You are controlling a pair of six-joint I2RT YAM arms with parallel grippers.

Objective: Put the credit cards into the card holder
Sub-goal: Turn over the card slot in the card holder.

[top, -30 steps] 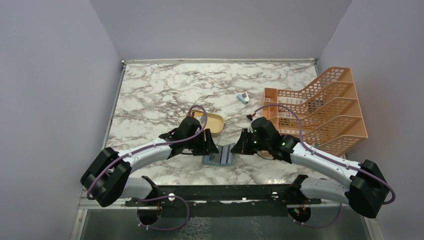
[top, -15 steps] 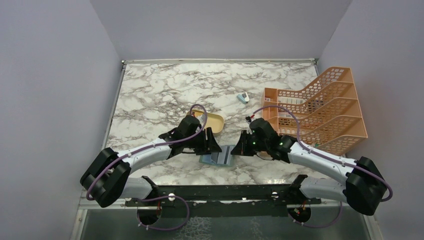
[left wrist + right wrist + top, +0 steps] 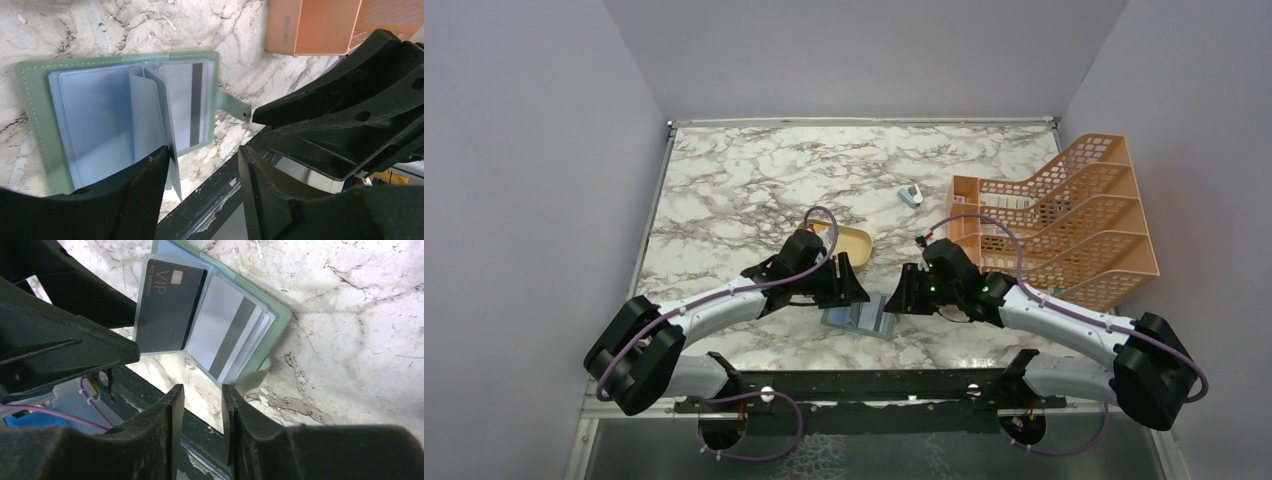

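The card holder (image 3: 858, 320), a grey-green wallet, lies open near the table's front edge between both grippers. In the left wrist view it (image 3: 35, 115) shows pale blue-grey pockets and a grey card with a dark stripe (image 3: 192, 107) in its right pocket. In the right wrist view a black VIP card (image 3: 170, 307) sits in a clear sleeve beside a grey striped card (image 3: 227, 335). My left gripper (image 3: 205, 165) is open, its left finger against an inner leaf. My right gripper (image 3: 202, 400) is slightly open and empty, beside the wallet's strap (image 3: 252, 380). No tan-brown card shows.
A tan oval dish (image 3: 854, 243) sits just behind the left gripper. A blue-and-white gadget (image 3: 909, 195) lies further back. An orange mesh file rack (image 3: 1064, 220) stands at the right. A black rail (image 3: 864, 385) runs along the front edge.
The wallet has shifted and turned a little at the front edge. Both grippers have moved slightly beside it.
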